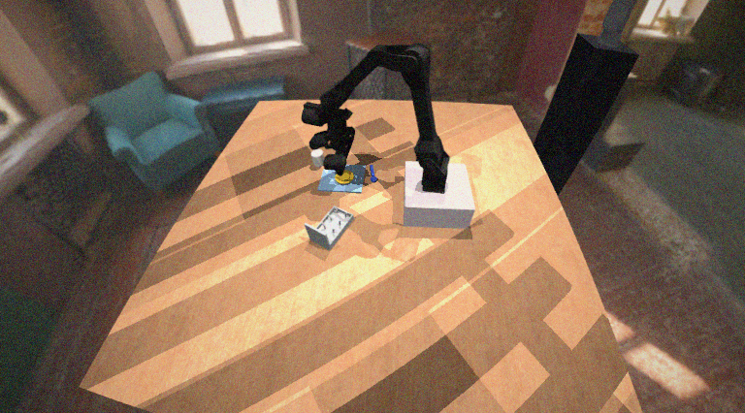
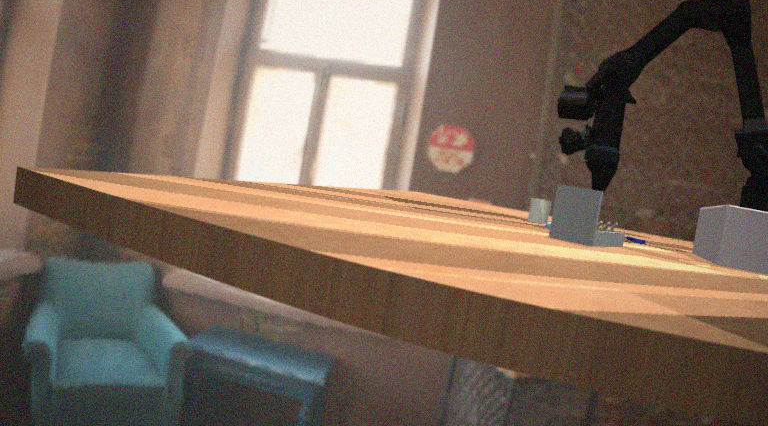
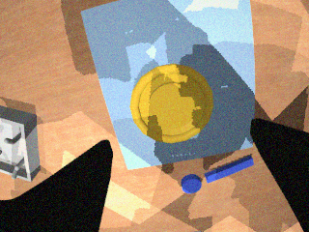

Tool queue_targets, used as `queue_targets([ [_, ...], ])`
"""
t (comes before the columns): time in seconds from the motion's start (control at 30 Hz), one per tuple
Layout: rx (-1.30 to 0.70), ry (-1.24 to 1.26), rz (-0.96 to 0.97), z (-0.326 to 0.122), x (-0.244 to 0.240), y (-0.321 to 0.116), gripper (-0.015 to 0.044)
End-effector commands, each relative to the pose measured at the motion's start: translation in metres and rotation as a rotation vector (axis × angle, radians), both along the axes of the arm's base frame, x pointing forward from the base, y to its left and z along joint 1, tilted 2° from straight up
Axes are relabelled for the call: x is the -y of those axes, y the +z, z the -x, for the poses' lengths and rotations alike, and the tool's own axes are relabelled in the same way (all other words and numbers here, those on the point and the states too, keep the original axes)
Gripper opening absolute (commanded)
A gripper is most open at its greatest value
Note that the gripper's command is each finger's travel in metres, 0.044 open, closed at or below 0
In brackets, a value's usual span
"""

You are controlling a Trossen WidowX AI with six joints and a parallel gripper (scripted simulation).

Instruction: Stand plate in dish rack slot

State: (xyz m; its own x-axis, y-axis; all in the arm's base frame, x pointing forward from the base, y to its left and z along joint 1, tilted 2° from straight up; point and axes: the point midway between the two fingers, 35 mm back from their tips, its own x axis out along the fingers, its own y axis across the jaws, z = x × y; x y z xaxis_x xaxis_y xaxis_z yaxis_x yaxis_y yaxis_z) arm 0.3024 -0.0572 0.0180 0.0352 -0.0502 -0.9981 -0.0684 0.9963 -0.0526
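The yellow round plate [image 1: 344, 177] [image 3: 172, 103] lies flat on a light blue mat [image 1: 326, 186] [image 3: 108, 58]. In the exterior view it is mostly hidden behind the rack. My gripper [image 1: 340, 170] [image 2: 602, 187] [image 3: 182, 137] is open and empty, pointing down above the plate. In the wrist view the plate shows ahead of and partly between the wide-set fingertips. The grey dish rack [image 1: 329, 227] [image 2: 576, 214] [image 3: 33, 147] stands on the table, with a tall end panel and small pegs or rails inside. Only its edge shows at the left of the wrist view.
A blue spoon-like piece [image 1: 372, 174] [image 2: 635, 240] [image 3: 229, 168] lies beside the mat on the arm-base side. A white cup [image 1: 316, 157] [image 2: 539, 210] stands near the mat's far corner. The arm stands on a white block [image 1: 439, 216] [image 2: 730, 237].
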Motion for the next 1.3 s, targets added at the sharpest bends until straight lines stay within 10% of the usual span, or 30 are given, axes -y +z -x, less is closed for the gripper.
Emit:
queue_targets([
  [0.0, -0.006, -0.003, -0.006, 0.001, -0.001, -0.006, 0.0400],
  [1.27, -0.007, -0.003, -0.006, -0.002, 0.002, -0.057, 0.0361],
])
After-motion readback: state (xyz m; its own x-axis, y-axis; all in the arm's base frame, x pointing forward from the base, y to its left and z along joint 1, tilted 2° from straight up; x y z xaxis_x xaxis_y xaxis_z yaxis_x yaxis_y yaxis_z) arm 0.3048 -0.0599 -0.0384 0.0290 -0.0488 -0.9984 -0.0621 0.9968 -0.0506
